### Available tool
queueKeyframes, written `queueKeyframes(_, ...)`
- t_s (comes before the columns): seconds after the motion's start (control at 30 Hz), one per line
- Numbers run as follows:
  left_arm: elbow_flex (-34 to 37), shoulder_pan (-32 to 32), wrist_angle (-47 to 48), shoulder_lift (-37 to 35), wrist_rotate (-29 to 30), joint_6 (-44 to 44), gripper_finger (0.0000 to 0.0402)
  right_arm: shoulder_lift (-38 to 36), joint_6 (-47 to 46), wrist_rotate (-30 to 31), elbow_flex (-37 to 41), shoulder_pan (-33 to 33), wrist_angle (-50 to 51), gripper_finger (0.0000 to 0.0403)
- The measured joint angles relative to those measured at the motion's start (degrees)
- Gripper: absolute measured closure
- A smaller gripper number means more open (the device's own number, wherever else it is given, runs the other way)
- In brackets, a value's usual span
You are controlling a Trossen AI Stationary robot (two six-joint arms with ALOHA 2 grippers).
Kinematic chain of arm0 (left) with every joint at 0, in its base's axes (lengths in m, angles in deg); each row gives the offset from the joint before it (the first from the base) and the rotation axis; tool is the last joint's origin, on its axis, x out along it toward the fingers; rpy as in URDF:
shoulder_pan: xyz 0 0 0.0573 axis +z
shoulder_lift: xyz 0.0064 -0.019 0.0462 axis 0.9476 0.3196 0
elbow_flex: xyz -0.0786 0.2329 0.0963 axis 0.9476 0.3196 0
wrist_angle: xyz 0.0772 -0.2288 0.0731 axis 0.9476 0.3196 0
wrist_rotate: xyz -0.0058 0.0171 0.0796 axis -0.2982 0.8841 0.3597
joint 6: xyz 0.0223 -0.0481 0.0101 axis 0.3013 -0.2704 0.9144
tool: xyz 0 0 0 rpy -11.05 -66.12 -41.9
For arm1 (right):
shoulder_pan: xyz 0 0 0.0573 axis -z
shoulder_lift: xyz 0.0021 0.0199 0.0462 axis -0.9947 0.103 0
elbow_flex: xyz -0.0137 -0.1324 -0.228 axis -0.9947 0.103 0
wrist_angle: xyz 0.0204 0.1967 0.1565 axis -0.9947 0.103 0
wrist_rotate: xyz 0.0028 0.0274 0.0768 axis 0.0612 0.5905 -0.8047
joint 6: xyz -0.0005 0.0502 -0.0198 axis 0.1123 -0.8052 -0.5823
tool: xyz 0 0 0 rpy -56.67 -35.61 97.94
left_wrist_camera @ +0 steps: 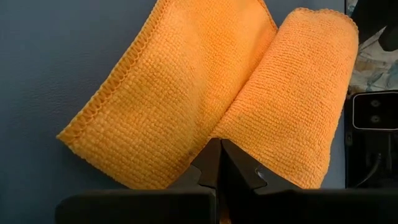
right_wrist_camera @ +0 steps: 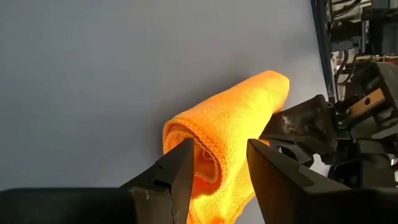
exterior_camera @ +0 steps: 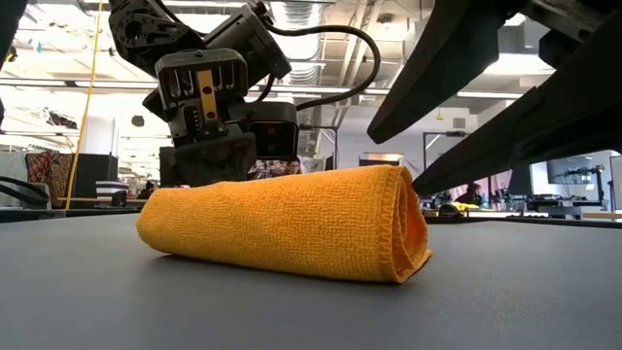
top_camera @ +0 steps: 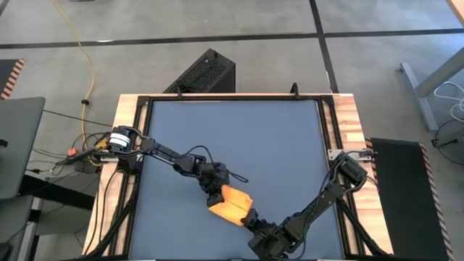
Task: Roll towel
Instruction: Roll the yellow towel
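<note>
Right wrist view, right hand [right_wrist_camera: 217,165] parted at towel [right_wrist_camera: 230,124], left hand [left_wrist_camera: 214,168] closed against it

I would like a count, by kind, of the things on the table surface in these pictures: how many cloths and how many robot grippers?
Cloths: 1, the orange towel, lying partly rolled on the dark mat.
Grippers: 2, the left gripper at one end of the towel with its fingers together, and the right gripper at the other end with its fingers apart.
Total: 3.
</note>
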Motion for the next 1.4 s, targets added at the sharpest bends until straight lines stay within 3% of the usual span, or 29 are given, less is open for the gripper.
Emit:
queueKeyframes(0.4, 0.00, 0.00, 0.04, 0.00, -0.13, 0.09, 0.0401, 0.00, 5.14, -3.57, 0.00, 2.92, -2.06, 0.0233)
queueKeyframes(0.6, 0.00, 0.00, 0.07, 0.00, -0.13, 0.30, 0.0401, 0.00, 1.50, -7.83, 1.61, 3.18, -5.79, 0.0274)
queueKeyframes(0.9, 0.02, 0.05, -0.50, 0.00, -0.13, 0.31, 0.0401, 0.02, -21.10, -8.16, 2.40, 4.03, -8.18, 0.0388)
queueKeyframes(1.17, 0.78, 1.97, 0.91, -4.50, 0.94, 2.21, 0.0401, 0.02, -41.45, -6.80, 4.71, 3.29, -10.01, 0.0391)
queueKeyframes(1.4, 0.76, 3.08, 2.25, -7.04, 2.43, 3.40, 0.0401, 0.04, -57.91, 0.63, 10.25, -0.18, -18.54, 0.0392)
